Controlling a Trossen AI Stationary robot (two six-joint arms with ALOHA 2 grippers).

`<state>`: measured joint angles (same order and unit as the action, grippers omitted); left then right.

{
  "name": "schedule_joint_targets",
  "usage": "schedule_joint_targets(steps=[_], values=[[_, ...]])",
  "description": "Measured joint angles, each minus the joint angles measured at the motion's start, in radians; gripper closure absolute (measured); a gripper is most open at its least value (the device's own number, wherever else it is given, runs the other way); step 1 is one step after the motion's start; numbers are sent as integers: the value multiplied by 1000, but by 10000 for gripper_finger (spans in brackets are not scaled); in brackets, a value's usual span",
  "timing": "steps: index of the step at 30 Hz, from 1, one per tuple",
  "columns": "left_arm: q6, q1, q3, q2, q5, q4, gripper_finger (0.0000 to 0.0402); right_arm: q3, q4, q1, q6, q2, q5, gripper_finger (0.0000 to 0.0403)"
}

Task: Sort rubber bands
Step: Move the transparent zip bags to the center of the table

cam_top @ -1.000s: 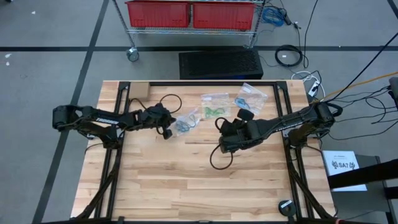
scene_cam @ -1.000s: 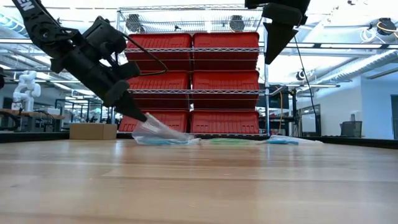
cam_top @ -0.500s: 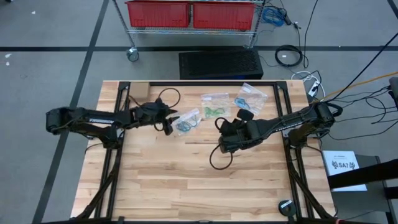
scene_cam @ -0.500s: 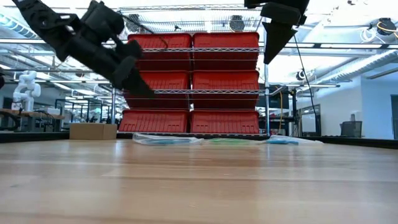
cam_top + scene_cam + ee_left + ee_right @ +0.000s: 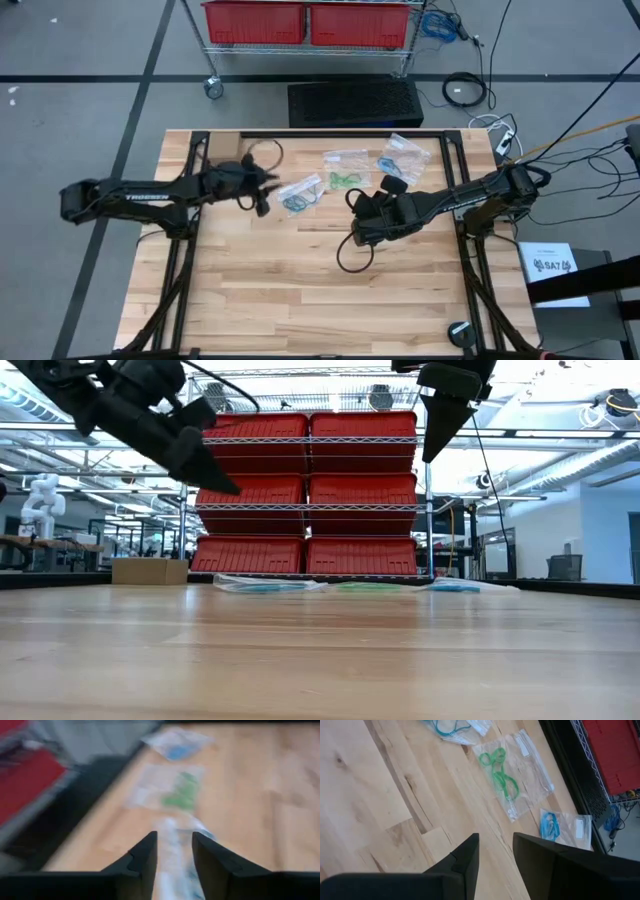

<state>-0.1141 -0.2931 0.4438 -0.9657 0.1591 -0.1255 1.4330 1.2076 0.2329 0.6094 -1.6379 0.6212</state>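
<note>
Three clear bags are lying in a row near the far edge of the bench (image 5: 300, 290): one bag (image 5: 300, 192) with teal rubber bands (image 5: 445, 727), a middle bag (image 5: 346, 168) with green rubber bands (image 5: 500, 772), and a third bag (image 5: 403, 157) with blue rubber bands (image 5: 550, 825). The exact number of loops in each is too small to count. The near half of the bench is lying bare, with open wood stretching to the front and side edges.

The left end effector (image 5: 262, 190) is hovering above the bench just beside the teal bag, fingers (image 5: 145, 857) parted and holding nothing. The right end effector (image 5: 357, 232) is hanging raised over the bench's middle, well clear of the bags, fingers (image 5: 465, 855) parted with a gap and gripping nothing.
</note>
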Motion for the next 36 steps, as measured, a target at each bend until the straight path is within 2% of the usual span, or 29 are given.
schedule_joint_targets(steps=[2, 5, 9, 17, 21, 28, 33, 36], values=[[3, 10, 0, -15, -80, 41, 286, 0, 0, 0, 0, 0, -2, 293], [4, 40, -1, -56, -135, 75, 325, 0, -5, 0, -1, 0, -27, 293], [4, 96, -2, -121, -197, 41, 388, -8, -26, 0, -16, -2, -25, 299], [-30, 148, -2, -270, -208, -105, 396, -118, -148, -18, -66, -4, -27, 360], [-46, 158, -2, -373, -210, -178, 398, -199, -270, -23, -93, -5, -27, 397], [-58, 156, 3, -567, -83, -378, 398, -326, -526, -44, -135, -5, -25, 400], [-76, 156, 47, -648, 36, -392, 399, -342, -552, -44, -134, -5, -25, 402], [-92, 156, 65, -686, 55, -389, 399, -342, -562, -44, -140, -5, -24, 402]])
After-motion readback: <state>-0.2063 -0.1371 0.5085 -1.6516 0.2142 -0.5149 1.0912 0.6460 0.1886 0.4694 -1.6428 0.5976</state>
